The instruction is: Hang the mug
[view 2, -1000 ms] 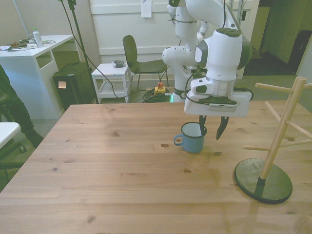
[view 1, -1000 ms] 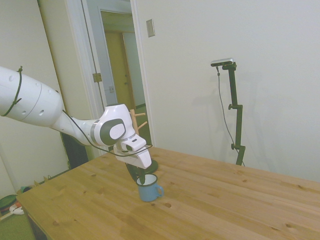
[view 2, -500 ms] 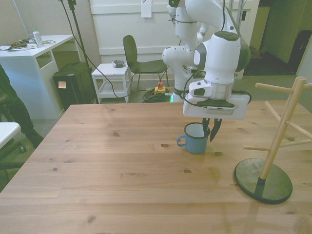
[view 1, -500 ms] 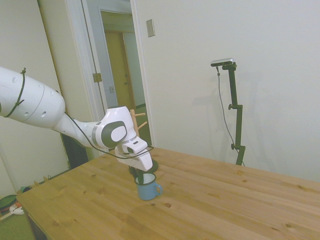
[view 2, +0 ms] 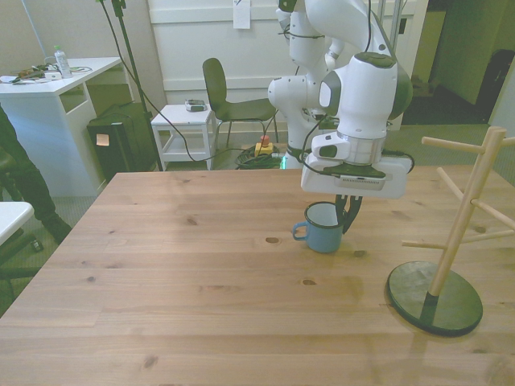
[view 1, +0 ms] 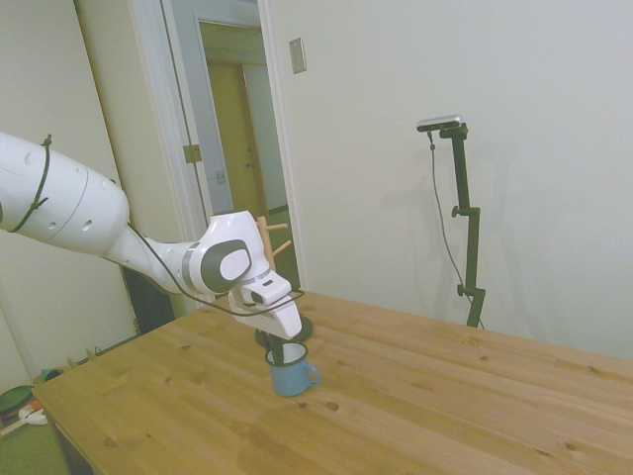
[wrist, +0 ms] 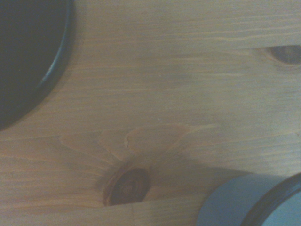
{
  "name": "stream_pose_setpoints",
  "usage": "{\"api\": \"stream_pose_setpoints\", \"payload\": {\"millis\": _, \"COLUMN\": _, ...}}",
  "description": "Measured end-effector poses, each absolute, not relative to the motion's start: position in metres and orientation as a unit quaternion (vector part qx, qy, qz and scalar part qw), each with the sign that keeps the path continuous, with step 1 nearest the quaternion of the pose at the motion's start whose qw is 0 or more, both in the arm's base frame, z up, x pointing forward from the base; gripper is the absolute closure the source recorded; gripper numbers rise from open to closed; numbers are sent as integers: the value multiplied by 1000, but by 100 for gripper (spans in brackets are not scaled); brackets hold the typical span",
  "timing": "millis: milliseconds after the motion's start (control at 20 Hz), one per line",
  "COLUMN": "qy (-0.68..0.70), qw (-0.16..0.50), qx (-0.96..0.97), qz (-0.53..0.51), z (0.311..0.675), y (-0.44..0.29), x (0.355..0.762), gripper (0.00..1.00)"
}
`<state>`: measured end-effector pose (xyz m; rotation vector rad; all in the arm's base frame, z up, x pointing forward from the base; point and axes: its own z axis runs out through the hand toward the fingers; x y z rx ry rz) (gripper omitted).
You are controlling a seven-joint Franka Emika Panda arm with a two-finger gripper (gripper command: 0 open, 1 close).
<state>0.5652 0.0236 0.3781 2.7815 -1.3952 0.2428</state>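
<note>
Mug [view 2: 325, 227] sits on the table [view 2: 201, 281], gripper [view 2: 348, 215] pinching its rim, mug tree [view 2: 451, 233] hanging not yet done.

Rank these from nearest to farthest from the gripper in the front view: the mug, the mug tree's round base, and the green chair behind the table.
1. The mug: at the gripper, whose fingers close on its rim.
2. The mug tree's round base: on the table toward the front view's right, nearer the camera.
3. The green chair: on the floor beyond the table's far edge.
</note>
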Motion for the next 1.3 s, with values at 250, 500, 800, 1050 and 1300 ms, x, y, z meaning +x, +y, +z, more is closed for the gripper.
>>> {"api": "stream_pose_setpoints", "payload": {"millis": 250, "qy": -439, "qw": 0, "qx": 894, "qz": 90, "z": 402, "y": 57, "x": 554, "gripper": 100}}
{"api": "stream_pose_setpoints", "payload": {"millis": 500, "qy": -413, "qw": -12, "qx": 904, "qz": 112, "z": 448, "y": 109, "x": 512, "gripper": 100}}
{"api": "stream_pose_setpoints", "payload": {"millis": 800, "qy": -395, "qw": -22, "qx": 908, "qz": 136, "z": 496, "y": 144, "x": 485, "gripper": 100}}
{"api": "stream_pose_setpoints", "payload": {"millis": 1050, "qy": -394, "qw": -29, "qx": 907, "qz": 145, "z": 527, "y": 163, "x": 489, "gripper": 100}}
{"api": "stream_pose_setpoints", "payload": {"millis": 1300, "qy": -396, "qw": -36, "qx": 906, "qz": 144, "z": 536, "y": 183, "x": 506, "gripper": 100}}
